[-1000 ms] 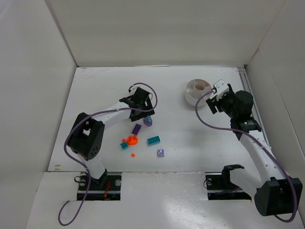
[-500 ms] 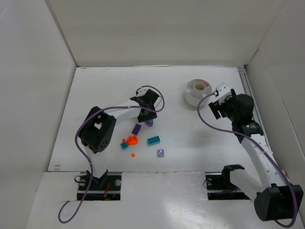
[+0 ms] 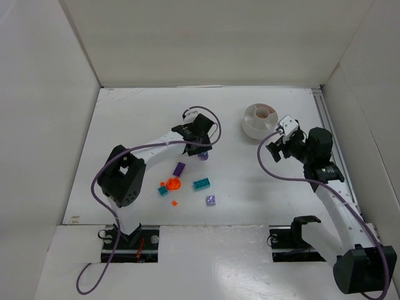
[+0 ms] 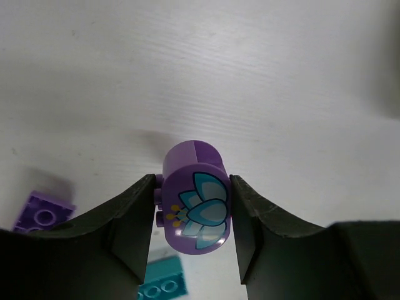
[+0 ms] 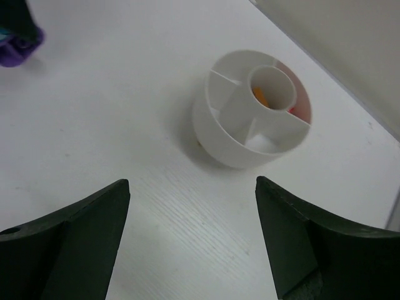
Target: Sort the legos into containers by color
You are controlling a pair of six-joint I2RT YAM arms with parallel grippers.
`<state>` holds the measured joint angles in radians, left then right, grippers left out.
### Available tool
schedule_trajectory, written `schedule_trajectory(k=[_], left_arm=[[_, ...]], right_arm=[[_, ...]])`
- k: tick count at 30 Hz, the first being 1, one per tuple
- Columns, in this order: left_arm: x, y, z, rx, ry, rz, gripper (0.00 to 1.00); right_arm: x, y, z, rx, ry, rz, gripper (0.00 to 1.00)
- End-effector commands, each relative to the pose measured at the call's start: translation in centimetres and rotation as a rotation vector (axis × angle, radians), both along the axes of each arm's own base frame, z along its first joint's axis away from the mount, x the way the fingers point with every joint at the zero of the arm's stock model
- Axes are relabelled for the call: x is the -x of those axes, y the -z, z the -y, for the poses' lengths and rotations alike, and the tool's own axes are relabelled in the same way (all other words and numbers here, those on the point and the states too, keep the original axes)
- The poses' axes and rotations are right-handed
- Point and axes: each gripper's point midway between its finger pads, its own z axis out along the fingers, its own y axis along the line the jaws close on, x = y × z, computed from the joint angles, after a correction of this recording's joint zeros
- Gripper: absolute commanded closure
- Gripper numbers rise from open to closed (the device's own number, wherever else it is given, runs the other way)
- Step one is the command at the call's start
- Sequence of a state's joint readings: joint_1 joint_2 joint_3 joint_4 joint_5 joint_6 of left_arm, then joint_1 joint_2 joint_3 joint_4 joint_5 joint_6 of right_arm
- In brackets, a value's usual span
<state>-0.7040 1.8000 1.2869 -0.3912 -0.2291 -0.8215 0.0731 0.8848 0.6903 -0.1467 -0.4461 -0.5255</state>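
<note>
My left gripper (image 4: 194, 215) is shut on a purple lego with a teal flower print (image 4: 195, 201) and holds it above the table; it shows as a purple bit under the left gripper (image 3: 202, 152) in the top view. Loose legos lie below: a purple brick (image 3: 179, 168), an orange round piece (image 3: 173, 184), a teal brick (image 3: 201, 184), a lilac brick (image 3: 211, 200). The white divided dish (image 3: 259, 120) stands at the back right; in the right wrist view the dish (image 5: 250, 119) holds an orange and a red bit. My right gripper (image 5: 190, 219) is open and empty, just short of the dish.
White walls box the table on three sides. A small teal bit (image 3: 163, 190) and a tiny orange bit (image 3: 175, 203) lie near the pile. A purple brick (image 4: 42, 215) and a teal brick (image 4: 162, 287) show under the left fingers.
My left gripper has lifted the purple flower lego and moved it right, away from the pile. My right gripper has drawn back a little from the dish.
</note>
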Motion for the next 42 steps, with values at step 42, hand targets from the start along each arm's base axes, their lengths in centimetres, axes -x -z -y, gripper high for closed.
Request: schedule_trajectory(k=[42], left_arm=[[9.7,-27.8,1.5,0.969,0.001,0.86,0.67]], right_arm=[[5.9,-14.6,-21.8,-0.65,-0.567,0.156,0.13]])
